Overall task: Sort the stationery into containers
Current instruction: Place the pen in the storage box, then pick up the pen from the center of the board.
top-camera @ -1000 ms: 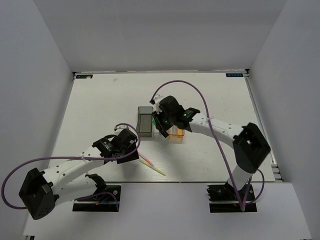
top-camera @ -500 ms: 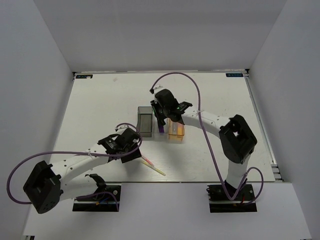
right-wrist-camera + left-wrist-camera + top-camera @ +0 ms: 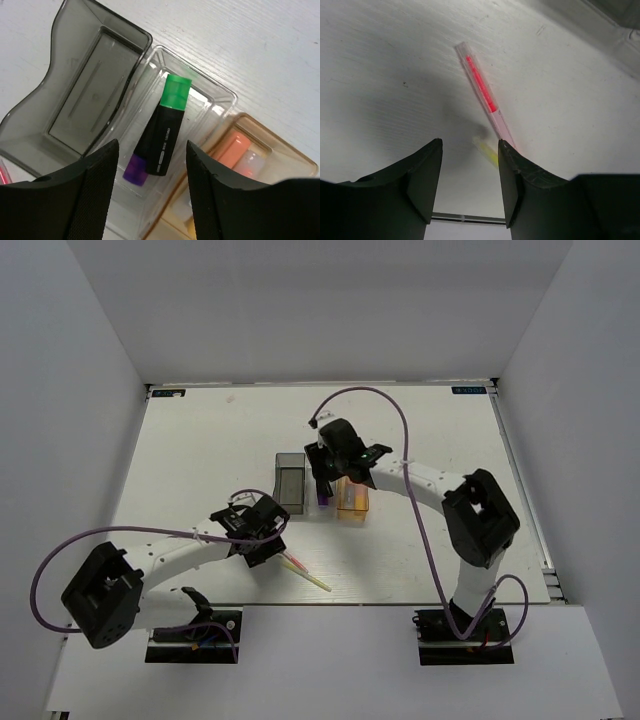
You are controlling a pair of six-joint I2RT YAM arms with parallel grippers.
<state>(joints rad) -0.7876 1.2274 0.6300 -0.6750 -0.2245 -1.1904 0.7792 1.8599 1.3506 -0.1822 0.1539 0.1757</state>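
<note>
Three joined bins stand mid-table: the dark grey bin [image 3: 290,483] [image 3: 75,102], the clear bin [image 3: 212,97] and the orange-tan bin [image 3: 352,502] [image 3: 285,150]. The green-capped highlighter [image 3: 167,127] lies in the clear bin over a purple-capped highlighter [image 3: 135,170]. An orange-capped highlighter [image 3: 234,149] lies in the orange-tan bin. My right gripper [image 3: 326,472] [image 3: 151,145] hangs open and empty above the clear bin. A pink pen [image 3: 482,92] [image 3: 292,562] and a yellow pen [image 3: 490,152] [image 3: 318,582] lie on the table. My left gripper [image 3: 268,540] [image 3: 470,144] is open just above and beside them.
The white table [image 3: 200,460] is walled on three sides. Its near edge [image 3: 330,602] runs close in front of the pens. The dark grey bin holds nothing that I can see. Purple cables loop over both arms.
My left gripper has moved right, closer to the pens. My right gripper has shifted forward over the clear bin.
</note>
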